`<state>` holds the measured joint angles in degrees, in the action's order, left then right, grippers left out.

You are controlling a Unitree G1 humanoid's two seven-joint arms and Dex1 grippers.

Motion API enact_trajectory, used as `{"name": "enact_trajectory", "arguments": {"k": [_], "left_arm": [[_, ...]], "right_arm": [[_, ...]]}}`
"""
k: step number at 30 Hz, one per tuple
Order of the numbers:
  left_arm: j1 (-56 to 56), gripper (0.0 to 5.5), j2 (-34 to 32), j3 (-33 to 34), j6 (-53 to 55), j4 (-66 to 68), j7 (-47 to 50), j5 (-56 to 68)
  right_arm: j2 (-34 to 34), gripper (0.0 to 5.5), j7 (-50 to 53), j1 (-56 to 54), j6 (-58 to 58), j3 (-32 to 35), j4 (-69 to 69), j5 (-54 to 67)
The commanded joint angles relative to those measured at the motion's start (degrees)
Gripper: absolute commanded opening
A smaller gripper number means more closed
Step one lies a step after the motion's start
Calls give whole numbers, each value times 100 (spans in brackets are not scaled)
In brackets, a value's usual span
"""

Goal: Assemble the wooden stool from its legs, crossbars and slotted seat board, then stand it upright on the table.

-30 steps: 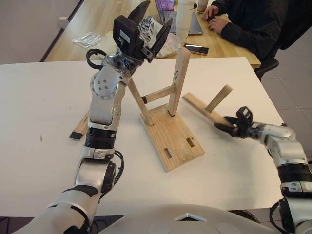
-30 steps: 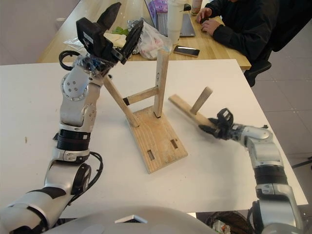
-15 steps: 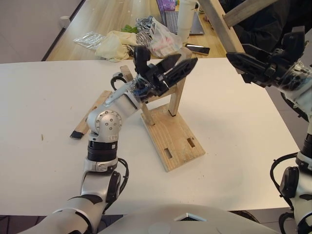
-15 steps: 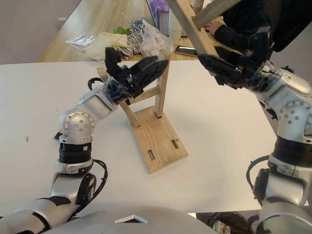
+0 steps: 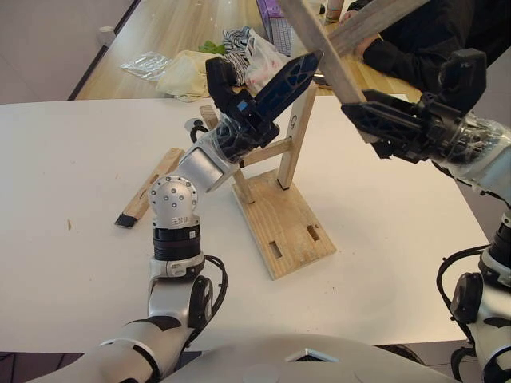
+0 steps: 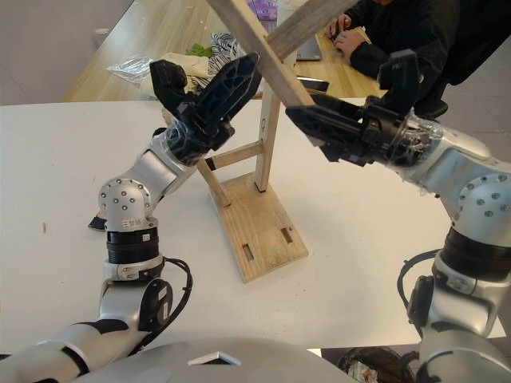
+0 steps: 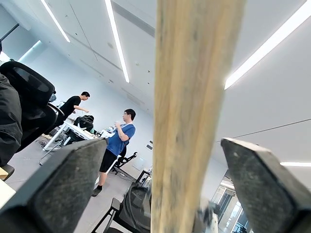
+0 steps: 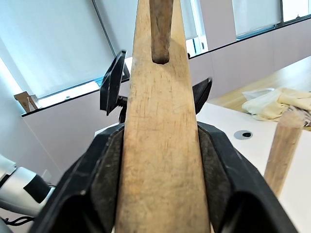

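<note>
White table [image 5: 64, 263] up front, wooden desk [image 5: 160, 32] with bags and cloth behind it. Seat board [image 5: 271, 215] lay flat on the white table near the middle, long side running away from the robot at a slant. Two slots [image 5: 274, 250] at its near end were unfilled.

At the far end two legs stood in the board: upright leg [image 5: 294, 136] on the right, slanted leg [image 5: 239, 185] on the left and leaning left. A crossbar [image 5: 267, 152] joined them partway up.

Left claw [image 5: 265, 68] was above that pair, pointing up and to the right, released, spread wide. In the left wrist view a wooden bar [image 7: 189, 116] ran between the two fingers [image 7: 63, 189] with a clear gap on both sides, no contact. Couldn't tell which piece that bar was.

Right claw [image 5: 355, 112] was raised well above the table, over its far right part, clenched on a second leg [image 5: 319, 48]. The right wrist view showed both pads [image 8: 102, 179] flat against the sides of that leg. The second leg angled up and to the left out of the claw, with a second crossbar [image 5: 375, 20] sticking out of it toward the upper right. Its upper end ran out of frame. The held piece was apart from the seat board and near the top of the upright leg; contact there unclear.

One loose slat [image 5: 148, 187] lay flat on the table left of the board, behind the left arm, with a dark mark at its near end.
</note>
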<state>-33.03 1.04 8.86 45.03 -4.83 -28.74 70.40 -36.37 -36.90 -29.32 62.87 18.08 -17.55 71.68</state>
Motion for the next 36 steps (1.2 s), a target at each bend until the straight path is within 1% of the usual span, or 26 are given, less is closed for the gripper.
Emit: {"name": "enact_trajectory", "arguments": {"k": [1,7,9,10,15,16,22,23,25,27,28,31,33,36], "left_arm": [[-187,412,146,-1,2,-45,48,201],[-167,333,145,-76,4,-104,17,219],[-167,293,147,-144,-7,-99,-15,146],[-171,287,153,-187,-14,-94,-34,102],[-132,216,138,-289,-101,-115,-120,-82],[-101,209,125,-294,-122,-142,-156,-115],[160,208,7,-313,-430,-444,-232,-471],[248,208,-34,-332,-456,-570,-217,-528],[403,208,-123,-342,-502,-782,-176,-629],[620,208,-338,-337,-592,-969,-177,-900],[743,208,-465,-331,-637,-1054,-189,-1049],[1145,208,-940,-324,-740,-1319,-303,-1477],[1572,208,-1251,-366,-722,-1580,-436,-1645],[2267,208,-1520,-508,-617,-1855,-580,-1740]], "right_arm": [[134,201,263,92,26,-39,-62,267],[101,201,487,199,15,-105,-91,569],[97,201,546,234,-2,-145,-112,632],[98,201,576,238,-13,-164,-123,663],[76,201,686,203,-49,-227,-109,798],[60,201,691,204,-55,-242,-114,816],[68,201,781,285,-92,-315,-206,885],[64,238,807,313,-90,-319,-211,898],[12,267,798,394,-102,-290,-184,889],[-169,298,551,599,-72,-136,38,839],[-362,317,218,830,-45,-61,188,711],[-906,319,-891,1723,-254,135,721,39],[-995,319,-1171,2051,-531,264,1171,-367],[-923,319,-1307,2298,-810,434,1532,-736]]}}
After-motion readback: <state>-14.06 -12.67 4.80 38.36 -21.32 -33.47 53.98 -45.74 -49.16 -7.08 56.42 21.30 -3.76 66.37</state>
